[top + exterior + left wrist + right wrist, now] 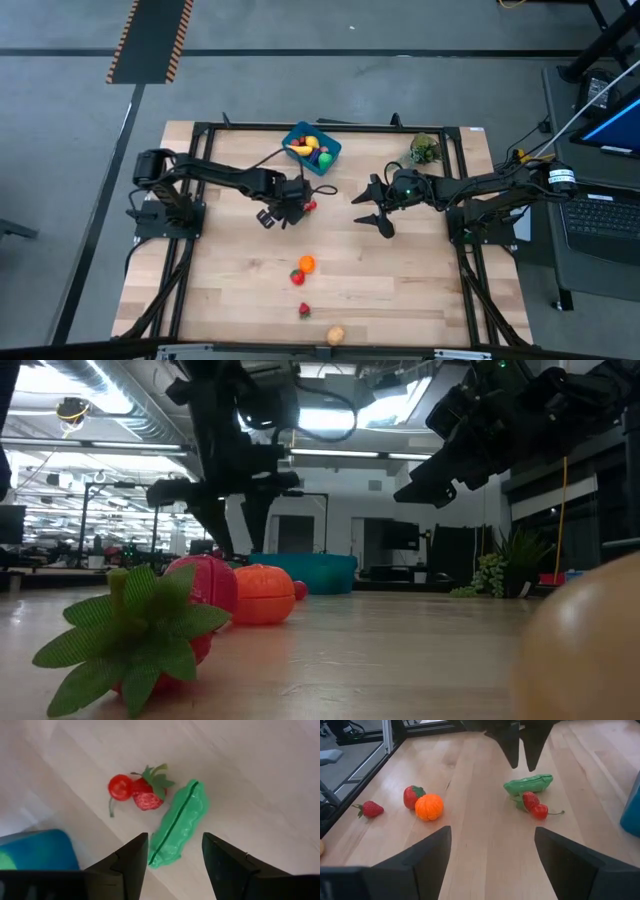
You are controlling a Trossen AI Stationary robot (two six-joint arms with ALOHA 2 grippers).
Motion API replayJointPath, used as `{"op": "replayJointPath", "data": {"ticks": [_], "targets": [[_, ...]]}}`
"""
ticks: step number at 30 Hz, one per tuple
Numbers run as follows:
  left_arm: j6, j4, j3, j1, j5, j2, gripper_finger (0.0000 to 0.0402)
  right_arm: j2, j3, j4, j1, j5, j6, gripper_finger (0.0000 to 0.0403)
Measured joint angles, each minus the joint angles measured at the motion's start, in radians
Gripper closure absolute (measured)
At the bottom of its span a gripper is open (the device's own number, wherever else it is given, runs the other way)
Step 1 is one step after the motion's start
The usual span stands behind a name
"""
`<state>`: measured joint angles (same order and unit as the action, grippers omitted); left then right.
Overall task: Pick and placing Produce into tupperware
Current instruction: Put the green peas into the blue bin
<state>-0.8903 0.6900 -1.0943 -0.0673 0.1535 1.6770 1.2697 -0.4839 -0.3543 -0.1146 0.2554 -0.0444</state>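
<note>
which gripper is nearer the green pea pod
Left. The left gripper hangs right above the green pea pod, its open jaws on either side of one end. The right gripper waits farther off across the table, jaws open, pointed toward the pod.

We see a pale wooden tabletop (400, 280) carrying a blue tupperware (326, 156) at upper centre, a leafy sprig (424, 150) upper right, and scattered produce (306, 264) at lower centre.
</note>
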Motion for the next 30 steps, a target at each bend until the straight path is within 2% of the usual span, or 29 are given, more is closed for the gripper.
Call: {"op": "replayJointPath", "data": {"ticks": [7, 12, 18, 30], "targets": [[-0.04, -0.011, 0.0, -0.028, -0.005, 0.007, 0.0236, 0.0, 0.0, 0.014, 0.0, 0.0, 0.0, 0.0114], [-0.046, -0.034, 0.0, -0.053, -0.065, 0.007, 0.0245, 0.0, 0.0, 0.018, 0.0, 0.0, 0.0, 0.0114], [-0.047, -0.065, 0.0, -0.066, -0.07, 0.014, 0.0254, 0.0, 0.0, 0.018, 0.0, 0.0, 0.0, 0.0114], [-0.041, -0.059, -0.004, -0.066, -0.067, 0.118, 0.0272, 0.0, 0.0, 0.03, 0.0, 0.0, 0.0, 0.0114]]}}
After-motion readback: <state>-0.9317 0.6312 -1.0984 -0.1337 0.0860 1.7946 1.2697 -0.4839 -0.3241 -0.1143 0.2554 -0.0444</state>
